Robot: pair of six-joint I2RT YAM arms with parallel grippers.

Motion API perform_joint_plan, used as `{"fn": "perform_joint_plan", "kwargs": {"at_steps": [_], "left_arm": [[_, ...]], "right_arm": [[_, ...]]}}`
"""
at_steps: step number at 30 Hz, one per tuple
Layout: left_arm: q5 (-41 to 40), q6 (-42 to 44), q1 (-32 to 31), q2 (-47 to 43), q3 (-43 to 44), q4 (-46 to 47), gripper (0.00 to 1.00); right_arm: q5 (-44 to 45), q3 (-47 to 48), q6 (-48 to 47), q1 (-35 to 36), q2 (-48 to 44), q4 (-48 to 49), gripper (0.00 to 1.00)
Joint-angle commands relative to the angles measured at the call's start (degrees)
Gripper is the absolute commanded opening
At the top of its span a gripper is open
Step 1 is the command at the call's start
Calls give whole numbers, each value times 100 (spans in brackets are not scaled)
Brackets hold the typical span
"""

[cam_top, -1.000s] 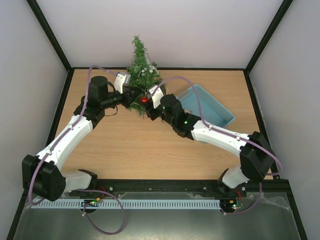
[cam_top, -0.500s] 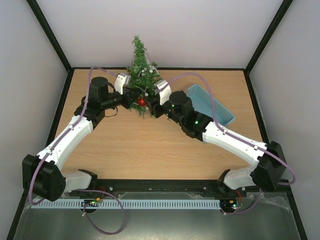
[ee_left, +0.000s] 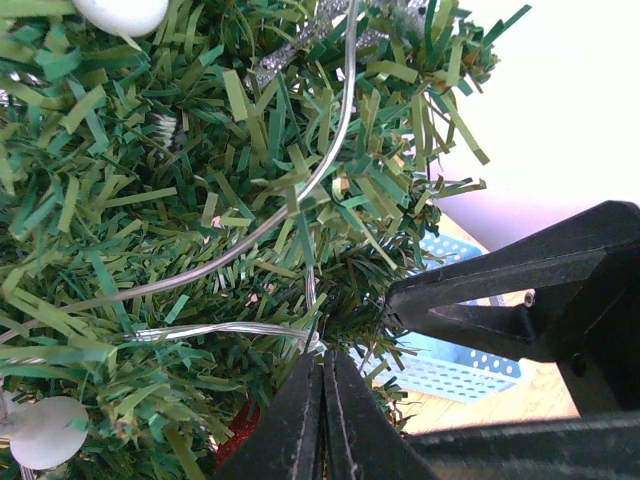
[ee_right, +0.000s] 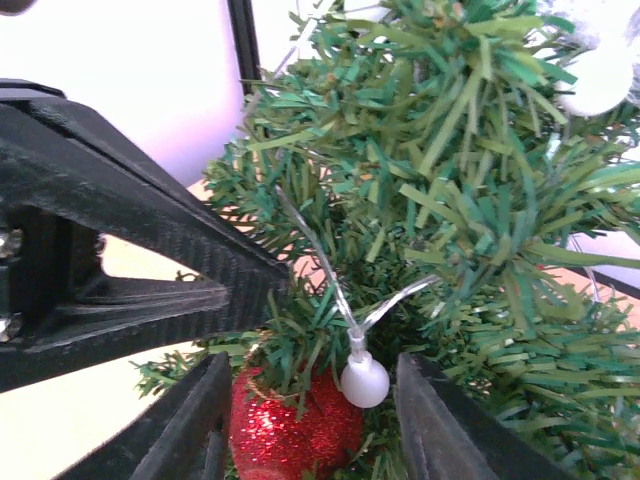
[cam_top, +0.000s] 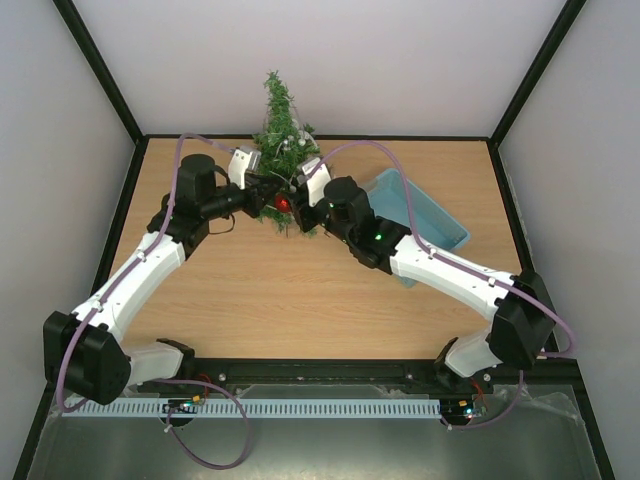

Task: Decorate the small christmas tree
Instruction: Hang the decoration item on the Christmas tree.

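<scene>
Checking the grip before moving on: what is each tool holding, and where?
The left tool is shut on the light wire, low in the tree, as far as shows. The right tool brackets the red ball, jaws apart, holding nothing.

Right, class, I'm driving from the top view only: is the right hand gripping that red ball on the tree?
Observer: No. In the right wrist view the right hand is open around the red ball, with a gap at one finger.
Operator: What is in that gap?
Observer: A white bulb on a clear wire hangs beside the ball.
Operator: And the left hand?
Observer: In the left wrist view the left hand is shut, its tips in the tree by the wire. I cannot tell whether it pinches it.
</scene>
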Motion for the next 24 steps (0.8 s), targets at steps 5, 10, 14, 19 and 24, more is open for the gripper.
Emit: {"fn": "perform_joint_plan", "kwargs": {"at_steps": [5,10,14,19,24], "left_arm": [[57,33,-31,-137,21,133,2],[47,56,-35,-146,11,105,2],[74,36,-42,-163,-10,117,2],[25,41,-40,-193,3,88,2],[-126,149,-40,-229,12,-45,2]], "right_arm": [[529,164,-81,-22,72,-13,24],[535,137,-61,-19,87,60,20],[564,129,-82,-17,126,97,20],[554,116,-134,-17,223,227,20],[420,182,-148,-17,355,318,22]]}}
